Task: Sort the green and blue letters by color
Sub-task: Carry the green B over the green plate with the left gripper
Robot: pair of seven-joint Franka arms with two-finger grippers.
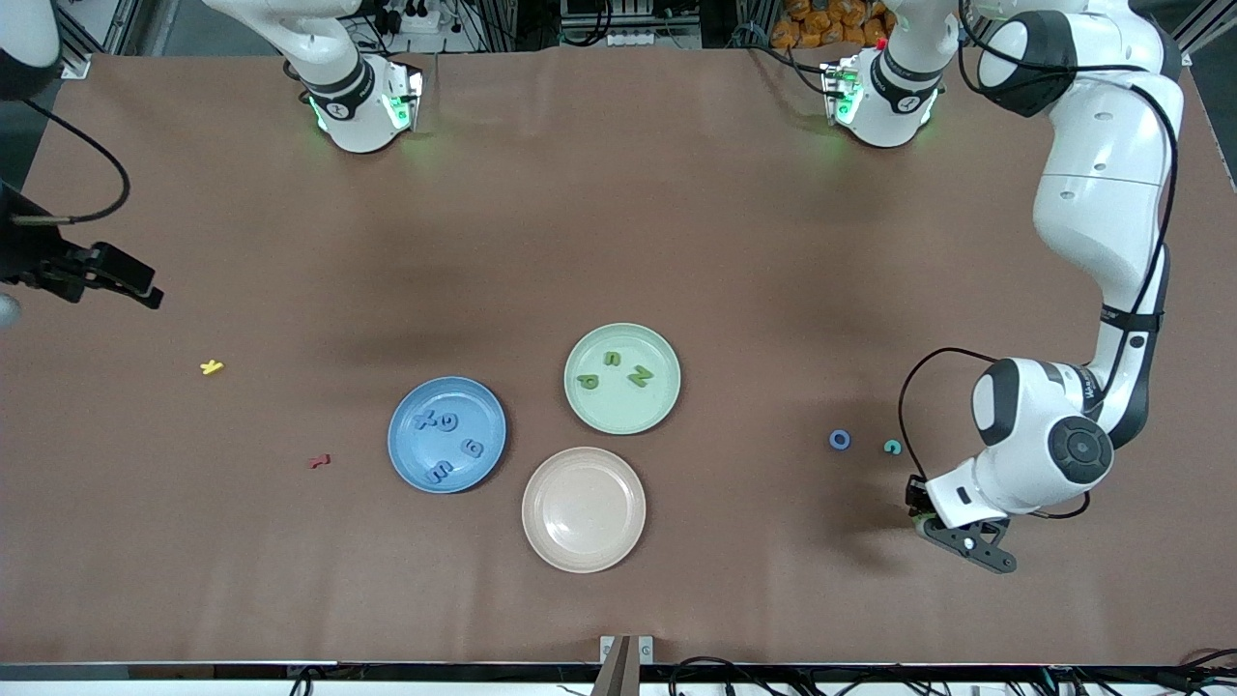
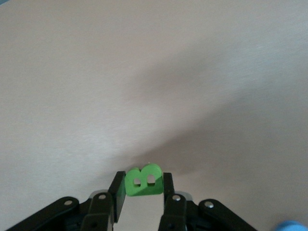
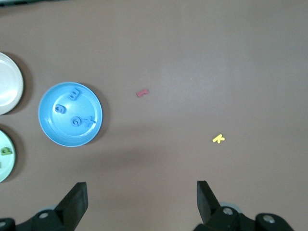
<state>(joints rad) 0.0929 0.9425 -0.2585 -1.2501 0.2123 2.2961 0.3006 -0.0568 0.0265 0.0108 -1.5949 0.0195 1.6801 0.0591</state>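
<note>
A green letter B (image 2: pixel 143 181) is clamped between the fingers of the left gripper (image 1: pixel 930 522), which is held low over the worktop (image 1: pixel 676 222) at the left arm's end, the arm bent sharply down at the elbow. A blue ring letter (image 1: pixel 840 440) and a teal letter (image 1: pixel 892 447) lie nearby, while four blue letters are seen in the blue plate (image 1: pixel 402 458) and three green ones in the green plate (image 1: pixel 657 411). The right gripper (image 3: pixel 142 199) is held released over the right arm's end, still moving.
</note>
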